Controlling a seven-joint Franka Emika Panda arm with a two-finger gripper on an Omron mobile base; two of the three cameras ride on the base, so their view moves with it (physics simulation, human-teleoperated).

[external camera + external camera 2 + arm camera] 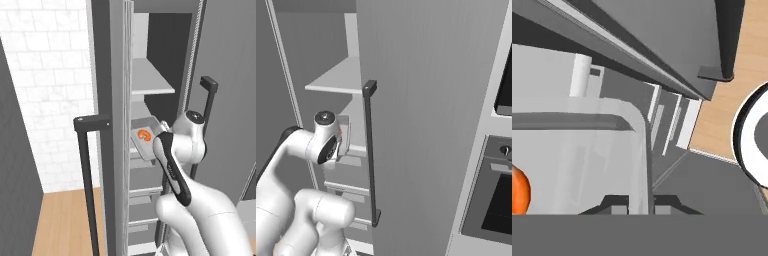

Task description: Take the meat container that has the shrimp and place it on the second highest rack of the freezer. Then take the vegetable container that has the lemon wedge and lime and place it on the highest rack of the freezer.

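— Grey freezer (117, 75) is open; how far along?
— First half only: meat container (146, 136) with shrimp (144, 134) sits inside at a shelf, gripper (640, 206) jaws pinching its rim. Vegetable tray remains.

The white arm (172, 165) rises from the base, bends at the elbow and reaches forward at middle height. The gripper (641, 202) is closed, its two dark fingertips (614, 204) pressed on a thin wall.
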